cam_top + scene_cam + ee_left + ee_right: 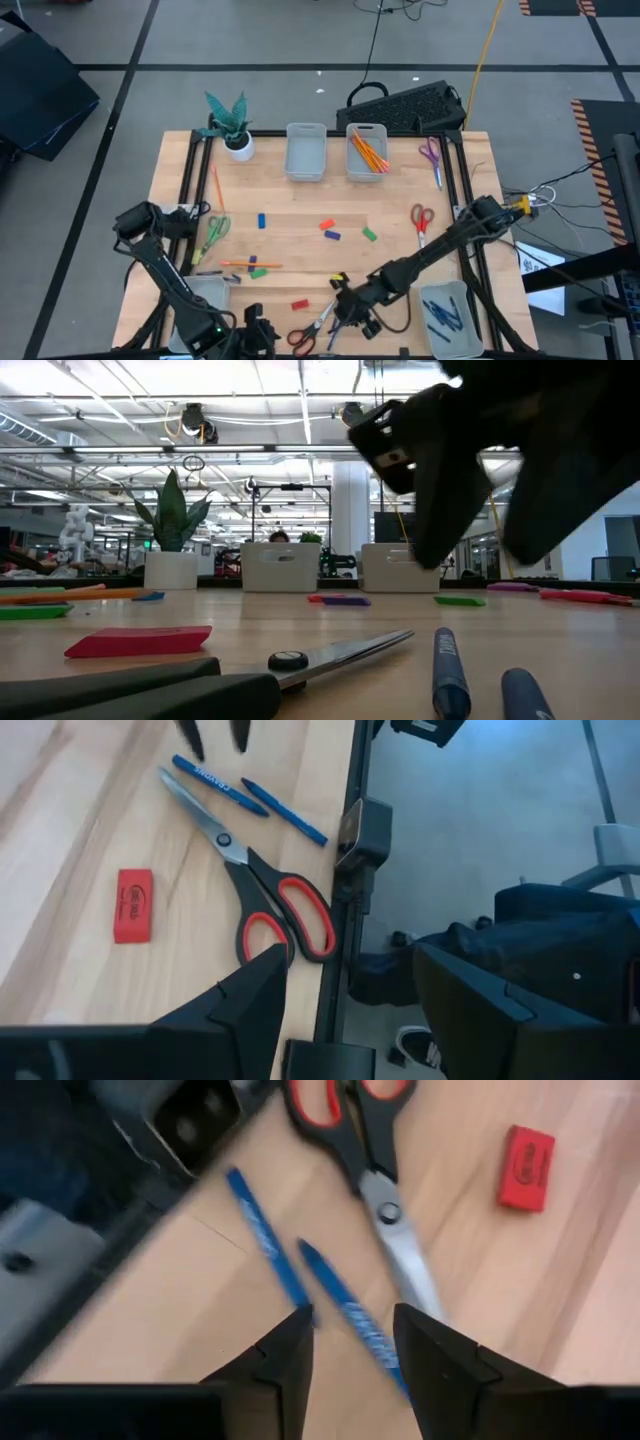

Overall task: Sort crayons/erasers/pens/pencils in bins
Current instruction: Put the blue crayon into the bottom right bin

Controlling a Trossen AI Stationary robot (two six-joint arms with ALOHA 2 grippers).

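Hovering: my right gripper [350, 1342] hangs just above two pens [340, 1302] near the bench's near edge, fingers parted narrowly with one pen's end between the tips.
Pens: slim dark blue sticks lying side by side, almost parallel, just beside the blades of red-handled scissors [265, 885]; pale lettering runs along the barrels, too small for me to read surely.
Left gripper [350, 1000]: well above the near edge beside those scissors' handles, fingers half open and holding nothing.
Red eraser [133, 905]: flat chunky block near the scissors, with dark print I cannot read.
Near bins: one at the near right corner [452, 318] holds several dark blue pens; another [205, 295] sits at the near left corner, partly under my left arm.
Left side: an orange pencil [238, 264] with a green eraser [258, 272] just beside it, and green-handled scissors [214, 231] near the left edge.
Middle of the bench: a blue eraser [262, 220], a red eraser [326, 225] with a bluish block [334, 236] next to it, and a green eraser [370, 234], all apart.
Far edge: two bins side by side; the left one [305, 152] looks bare, the right one [367, 152] holds orange pencils.
Far left corner: white plant pot [238, 146].
Surface: pale wooden bench [290, 200] in a black frame.
Room: grey floor; a bright hall with ceiling lights beyond.
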